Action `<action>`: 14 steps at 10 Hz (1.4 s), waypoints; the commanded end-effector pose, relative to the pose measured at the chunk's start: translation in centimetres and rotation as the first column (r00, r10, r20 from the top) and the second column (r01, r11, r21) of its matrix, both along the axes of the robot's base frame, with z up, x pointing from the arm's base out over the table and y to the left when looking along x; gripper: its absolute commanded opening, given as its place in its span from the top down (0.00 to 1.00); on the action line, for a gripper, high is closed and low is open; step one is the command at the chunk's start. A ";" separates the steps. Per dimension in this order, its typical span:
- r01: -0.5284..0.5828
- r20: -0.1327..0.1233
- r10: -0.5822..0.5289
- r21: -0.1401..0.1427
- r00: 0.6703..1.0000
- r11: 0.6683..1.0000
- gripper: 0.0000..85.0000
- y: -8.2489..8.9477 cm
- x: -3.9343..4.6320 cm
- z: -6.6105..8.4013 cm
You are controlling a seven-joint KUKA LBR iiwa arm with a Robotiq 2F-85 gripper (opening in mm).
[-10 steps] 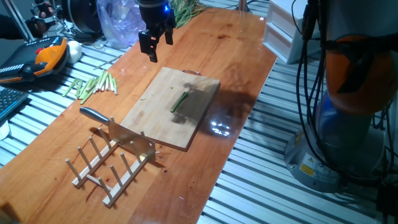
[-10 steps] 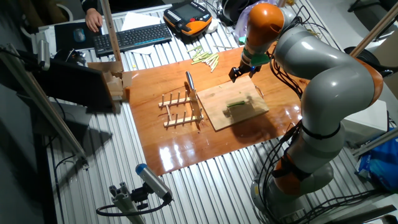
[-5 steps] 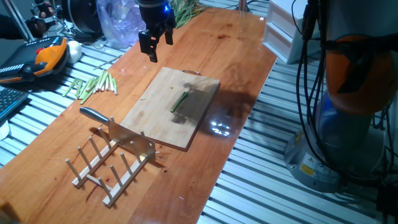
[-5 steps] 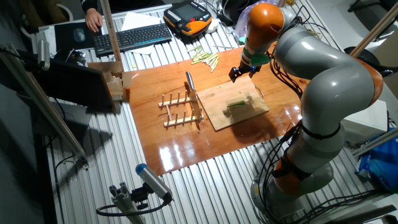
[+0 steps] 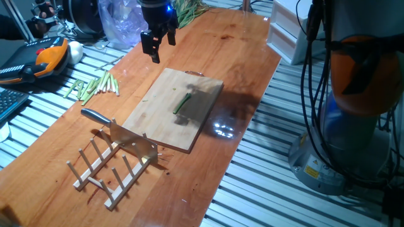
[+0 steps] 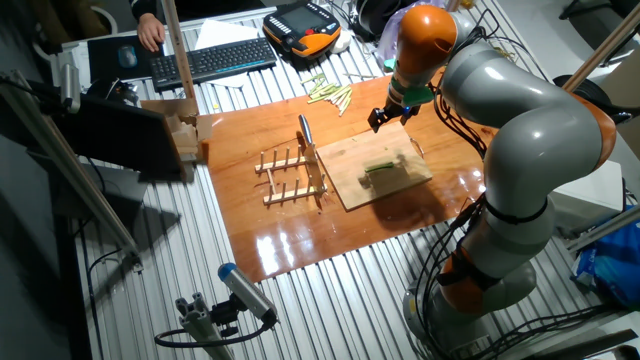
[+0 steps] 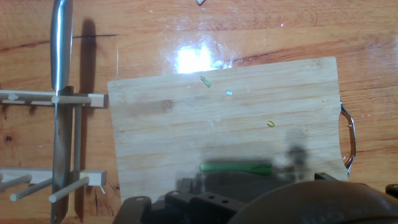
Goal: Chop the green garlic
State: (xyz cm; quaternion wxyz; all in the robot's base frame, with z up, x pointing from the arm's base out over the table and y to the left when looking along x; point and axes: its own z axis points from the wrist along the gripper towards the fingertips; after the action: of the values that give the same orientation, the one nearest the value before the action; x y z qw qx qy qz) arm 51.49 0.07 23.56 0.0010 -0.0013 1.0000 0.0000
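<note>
A short cut piece of green garlic point(image 5: 183, 103) lies on the cutting board point(image 5: 158, 120), knife point(image 5: 120, 132) racked, empty tool point(image 5: 156, 43) open above: chopping apparently not under way.

Robotics lab with a mock kitchen bench

A wooden table point(image 6: 300, 240) sits on ribbed aluminium framing beside the orange-and-grey arm point(image 6: 500, 120); at the far left a teach pendant point(image 6: 303, 20), a keyboard point(image 6: 215, 58) and cables crowd the desk, with 1 cutting board point(image 5: 170, 107) on the wood.
</note>
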 end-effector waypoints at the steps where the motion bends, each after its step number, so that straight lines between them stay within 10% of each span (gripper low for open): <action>1: -0.166 -0.191 0.166 0.015 0.968 0.986 1.00 0.0 0.00 0.0; 14: -0.170 -0.189 0.170 0.015 0.967 0.985 1.00 0.0 -0.01 0.0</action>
State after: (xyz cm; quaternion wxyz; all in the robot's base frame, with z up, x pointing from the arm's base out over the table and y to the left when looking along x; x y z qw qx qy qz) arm 51.48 0.08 23.58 -0.0944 -0.0879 0.9917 -0.0002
